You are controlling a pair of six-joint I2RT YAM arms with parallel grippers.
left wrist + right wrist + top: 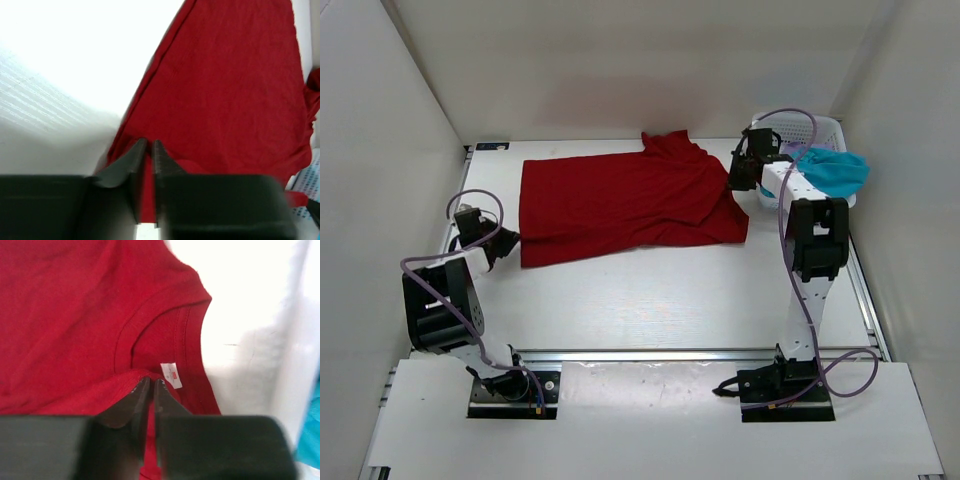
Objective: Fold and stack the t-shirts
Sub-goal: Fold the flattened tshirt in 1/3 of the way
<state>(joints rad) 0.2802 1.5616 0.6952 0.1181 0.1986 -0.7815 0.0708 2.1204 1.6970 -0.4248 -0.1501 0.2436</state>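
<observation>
The right gripper [149, 382] is pinching the red t-shirt [65, 315] at its ribbed collar, beside a white label [170, 374] with unreadable print. The left gripper [149, 143] is pinching the t-shirt's edge.

Matt cloth on a smooth white table [650, 300]
The red t-shirt [620, 205] is soft, matt knit cloth, finely creased, its collar [165, 299] ribbed and stitched, with a smooth white label [171, 374] inside. The teal t-shirt [835, 170] is likewise matt cloth. The basket [825, 128] is white plastic mesh. The table looks hard and faintly glossy.
</observation>
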